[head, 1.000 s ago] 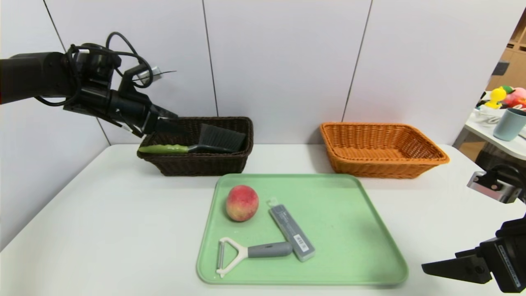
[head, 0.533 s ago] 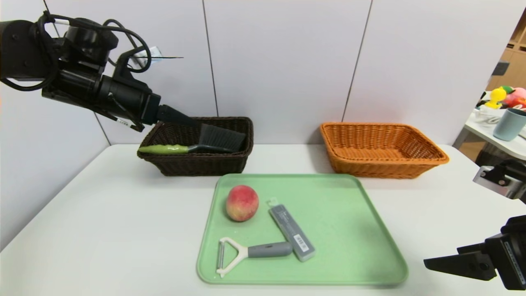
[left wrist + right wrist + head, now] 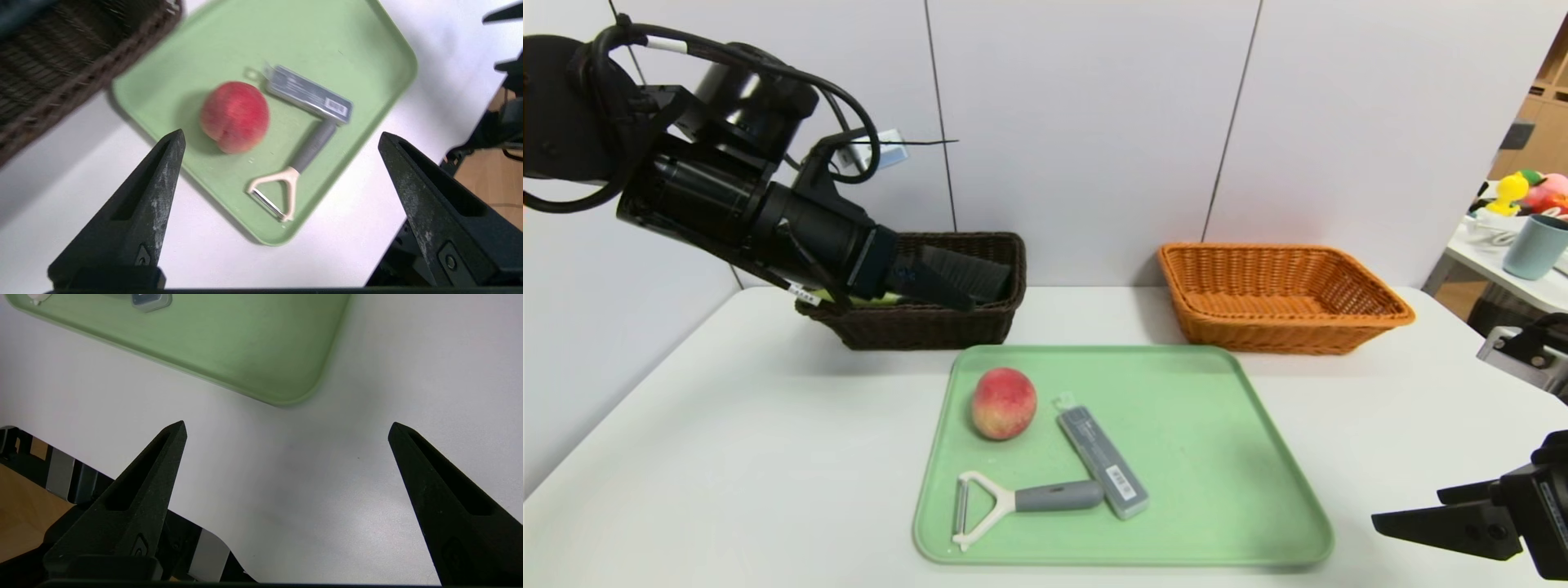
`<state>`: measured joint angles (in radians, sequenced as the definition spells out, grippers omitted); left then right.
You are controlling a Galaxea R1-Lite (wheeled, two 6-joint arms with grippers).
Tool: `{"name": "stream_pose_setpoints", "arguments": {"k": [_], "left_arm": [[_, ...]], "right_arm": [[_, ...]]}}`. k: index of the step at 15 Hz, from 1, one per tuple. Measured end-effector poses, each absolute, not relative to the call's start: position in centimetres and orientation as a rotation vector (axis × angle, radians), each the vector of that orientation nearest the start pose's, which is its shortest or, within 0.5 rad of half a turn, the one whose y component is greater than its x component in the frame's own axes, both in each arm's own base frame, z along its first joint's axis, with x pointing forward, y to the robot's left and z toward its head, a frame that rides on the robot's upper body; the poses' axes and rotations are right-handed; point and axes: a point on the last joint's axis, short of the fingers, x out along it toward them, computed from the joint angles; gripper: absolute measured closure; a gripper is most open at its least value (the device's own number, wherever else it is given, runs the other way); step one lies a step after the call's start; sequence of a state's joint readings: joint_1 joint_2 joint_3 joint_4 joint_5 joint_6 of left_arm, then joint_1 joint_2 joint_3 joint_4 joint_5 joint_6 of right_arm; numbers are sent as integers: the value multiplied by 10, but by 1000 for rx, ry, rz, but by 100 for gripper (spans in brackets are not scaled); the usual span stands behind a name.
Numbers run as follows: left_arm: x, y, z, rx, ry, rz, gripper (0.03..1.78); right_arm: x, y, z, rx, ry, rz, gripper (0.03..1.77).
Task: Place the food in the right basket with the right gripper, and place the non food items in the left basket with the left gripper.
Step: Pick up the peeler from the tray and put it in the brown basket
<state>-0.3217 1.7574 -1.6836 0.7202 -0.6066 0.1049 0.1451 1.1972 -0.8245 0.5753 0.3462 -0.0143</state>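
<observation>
White tabletop (image 3: 727,441) carries everything. Light green rounded-corner plastic tray (image 3: 1225,457) sits near the front centre of it, behind it two baskets against the wall panels.

Dark brown, near-black rectangular woven wicker basket (image 3: 931,327) stands at back left, just behind the tray's left corner, not touching it. Orange-tan rectangular woven wicker basket with flared sides (image 3: 1282,298) stands at back right, nothing visible inside it.

Left gripper (image 3: 947,290), black jaws on a black arm with looped cables and a white label, hangs in front of and above the dark basket, pointing down toward the tray. Jaws spread wide apart, nothing between them; left wrist view (image 3: 280,136) shows the tray contents through the gap. Right gripper (image 3: 1413,523), black angular pointed jaws, parked low at the front right edge of the table, off the tray, jaws wide apart and empty (image 3: 286,424).

Black-bristled brush with green handle (image 3: 968,273) lies inside the dark basket, mostly hidden by the left gripper; only the bristles and a sliver of green show.

On the tray: round pinkish-red peach with yellow patches (image 3: 1004,403) in the left half. Slim grey translucent case with a barcode label (image 3: 1103,461) lies diagonally just right of the peach, apart from it. White Y-peeler with grey handle (image 3: 1021,502) lies in front of the peach, handle end touching or just beside the case's near end.
</observation>
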Motion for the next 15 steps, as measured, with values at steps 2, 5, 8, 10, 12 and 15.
{"name": "stream_pose_setpoints", "arguments": {"k": [2, 5, 8, 10, 12, 15], "left_arm": [[265, -127, 282, 14, 788, -996, 14], [240, -150, 277, 136, 761, -1138, 13], [232, -164, 268, 316, 680, -1269, 12], [230, -179, 260, 399, 651, -1342, 12], [232, -194, 251, 437, 644, -1388, 12], [235, -216, 233, 482, 662, -1449, 12]], "right_arm": [[137, 28, 204, 83, 947, 460, 9], [137, 28, 205, 82, 941, 462, 9], [137, 28, 205, 82, 941, 463, 9], [137, 28, 205, 82, 942, 464, 9], [138, 28, 205, 82, 943, 464, 9], [138, 28, 205, 83, 943, 463, 9]]}}
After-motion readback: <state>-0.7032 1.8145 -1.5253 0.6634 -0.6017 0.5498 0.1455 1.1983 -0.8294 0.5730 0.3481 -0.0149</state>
